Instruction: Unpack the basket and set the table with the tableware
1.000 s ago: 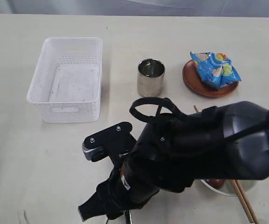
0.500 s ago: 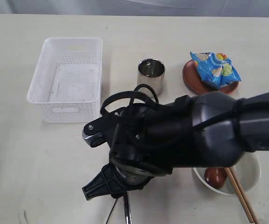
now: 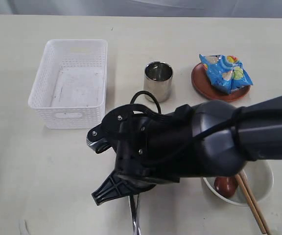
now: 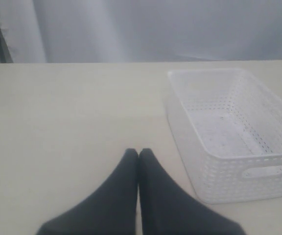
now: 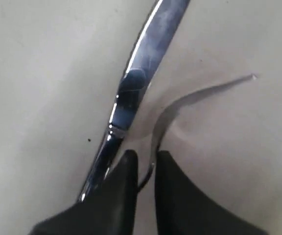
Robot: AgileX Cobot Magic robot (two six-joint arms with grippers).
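Note:
The white basket (image 3: 70, 83) (image 4: 231, 142) stands empty at the back left of the table (image 3: 23, 166). My right gripper (image 5: 146, 161) hangs low over the front middle, its black fingers (image 3: 104, 193) a narrow gap apart. The steel fork (image 5: 180, 105) has its thin handle in that gap, leaning on one finger. The steel knife (image 5: 138, 73) (image 3: 133, 215) lies right beside it. The steel cup (image 3: 158, 81) stands mid-table. The brown plate (image 3: 214, 90) and the whitish bowl (image 3: 263, 183) with spoon (image 3: 225, 186) and chopsticks (image 3: 251, 203) sit on the right. My left gripper (image 4: 139, 152) is shut and empty.
A blue snack packet (image 3: 226, 72) lies on the brown plate. My right arm's bulky black body (image 3: 195, 147) covers the table's middle and hides part of the bowl. The table's far edge (image 4: 82, 62) meets a grey curtain.
My right arm has swung left and drawn back from the front edge, uncovering the bowl with the spoon. The knife now shows below the gripper. The left gripper has not moved.

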